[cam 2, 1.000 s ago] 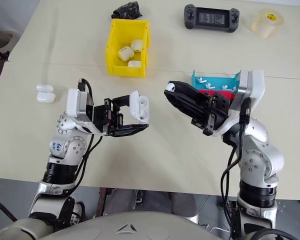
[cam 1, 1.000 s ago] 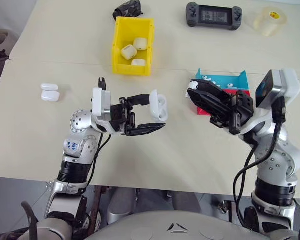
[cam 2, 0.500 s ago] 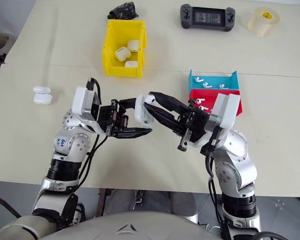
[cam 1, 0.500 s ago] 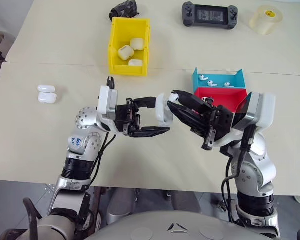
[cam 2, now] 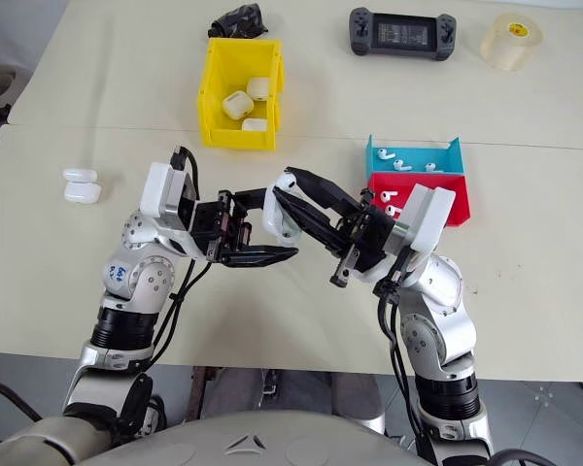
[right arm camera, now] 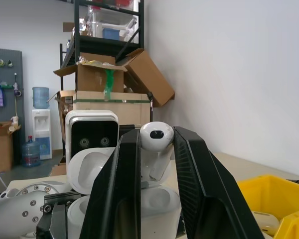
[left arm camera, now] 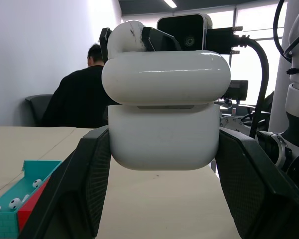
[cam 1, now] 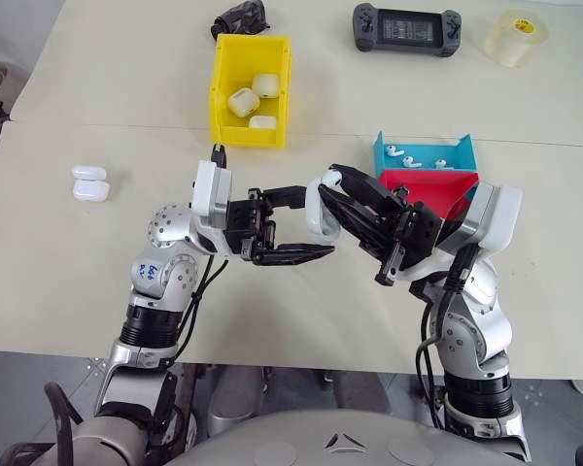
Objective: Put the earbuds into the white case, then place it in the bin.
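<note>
My left gripper point(cam 1: 316, 221) is shut on the white case point(cam 1: 318, 210), held above the table with its lid flipped open. In the left wrist view the case point(left arm camera: 164, 119) sits squeezed between both fingers. My right gripper point(cam 1: 337, 183) is shut on one earbud point(right arm camera: 157, 133), its fingertips right at the open case point(right arm camera: 154, 204). More earbuds point(cam 1: 400, 150) lie in the blue tray point(cam 1: 423, 146) and in the red tray point(cam 2: 437, 184) at the right. The yellow bin point(cam 1: 250, 135) stands farther back, left of centre, with three white cases in it.
One more white case lies at the table's left. A game controller point(cam 1: 401, 27), a tape roll point(cam 1: 518, 37) and a black object point(cam 1: 238, 17) sit along the far edge. My right arm partly covers the red tray.
My right gripper has swung left from over the trays to the open case, carrying the earbud, and its wrist has rolled. The left gripper kept the case in place.
</note>
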